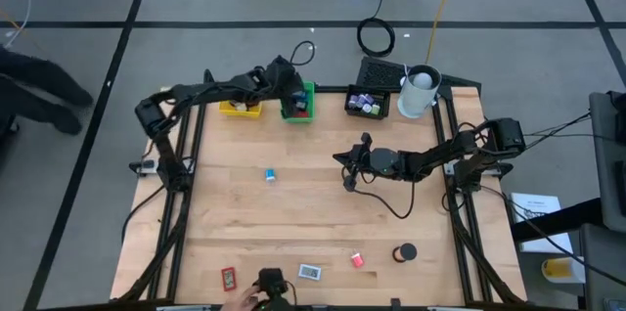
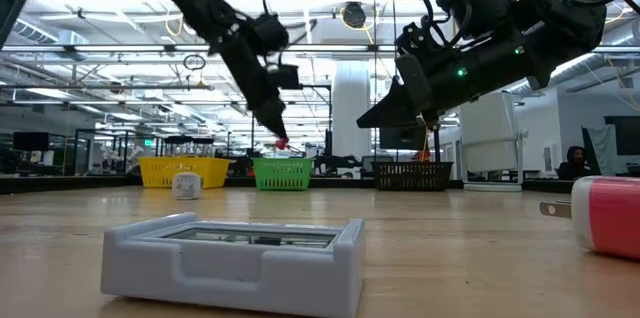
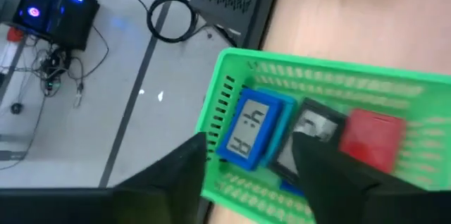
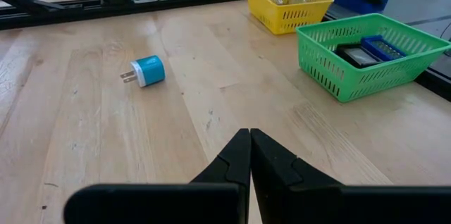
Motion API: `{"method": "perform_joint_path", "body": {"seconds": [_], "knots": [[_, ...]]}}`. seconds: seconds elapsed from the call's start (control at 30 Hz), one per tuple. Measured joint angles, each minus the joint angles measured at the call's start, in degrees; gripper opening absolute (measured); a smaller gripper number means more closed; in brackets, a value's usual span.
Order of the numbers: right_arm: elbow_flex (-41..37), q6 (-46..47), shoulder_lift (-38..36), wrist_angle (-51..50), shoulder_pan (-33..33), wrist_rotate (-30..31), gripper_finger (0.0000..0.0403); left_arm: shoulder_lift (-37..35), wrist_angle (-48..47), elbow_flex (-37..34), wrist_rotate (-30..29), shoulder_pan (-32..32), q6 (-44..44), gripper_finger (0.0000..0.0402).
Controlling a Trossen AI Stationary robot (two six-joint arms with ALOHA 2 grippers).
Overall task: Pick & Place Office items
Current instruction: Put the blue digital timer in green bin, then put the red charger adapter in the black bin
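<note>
Left gripper (image 1: 296, 96) is over the green tray (image 1: 305, 115) at the far edge of the table, between the yellow tray (image 1: 240, 109) on its left and the black tray (image 1: 368, 102) further right. Its fingers (image 3: 331, 175) stand apart above the tray, holding nothing. Inside the green tray sit a blue flat piece with a display (image 3: 250, 127), a black-framed piece (image 3: 310, 136) and a red piece (image 3: 372, 136), side by side; in the low view a small red item (image 2: 282, 143) shows right at the left gripper's tip, above the tray. Right gripper (image 1: 349, 159) hangs over the table middle-right, fingers pressed together, empty. The blue and white plug (image 1: 270, 175) lies on the wood left of it, well apart from the trays. Along the near edge: a red flat piece (image 1: 228, 278), a white framed piece (image 1: 310, 272), a red and white plug (image 1: 358, 259), a black round roll (image 1: 405, 252). A white cup (image 1: 419, 94) stands just right of the black tray, which holds small mixed bits.
</note>
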Motion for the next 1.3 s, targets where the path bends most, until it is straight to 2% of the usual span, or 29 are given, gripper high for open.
{"method": "perform_joint_path", "body": {"seconds": [0.2,0.3,0.4,0.5,0.67,0.77,0.87,1.07,1.17,1.3], "knots": [[0.0,0.0,0.0,-0.01,0.0,0.02,0.0004,-8.54,1.11,-4.52,5.63,-1.68,-3.35,0.0093],[0.0,-0.02,0.0,-0.03,0.0,0.01,0.0004,-13.28,6.37,-10.92,8.35,-2.91,-4.85,0.0042],[0.0,-0.03,0.0,-0.06,0.0,0.02,0.0004,-17.96,9.55,-17.75,7.59,-4.58,-4.05,0.0007],[0.0,-0.26,0.0,-0.1,0.0,0.02,0.0004,-21.57,9.32,-22.31,7.71,-5.81,-8.1,0.0015],[0.01,-0.17,0.0,0.01,-0.02,0.02,0.0004,-25.15,6.37,-25.53,7.54,-8.99,-15.38,0.0037],[0.0,-0.15,0.0,-0.01,-0.02,0.02,0.0004,-26.84,16.82,-31.45,7.65,-12.21,-15.65,0.0025],[0.0,-0.19,0.0,0.01,0.0,0.02,0.0004,-27.59,32.27,-38.79,10.04,-15.17,-17.35,0.0006],[0.0,-0.16,0.0,-0.01,-0.02,0.0,0.0004,-27.57,61.76,-51.5,11.97,-20.1,-23.63,0.0025],[0.01,0.36,0.0,0.02,-0.01,0.0,0.0004,-27.57,67.77,-54.58,11.97,-21.55,-23.79,0.0031],[0.0,0.44,0.02,0.75,-0.02,0.0,0.0004,-27.57,69.02,-55.73,11.87,-23.05,-22.3,0.003]]}}
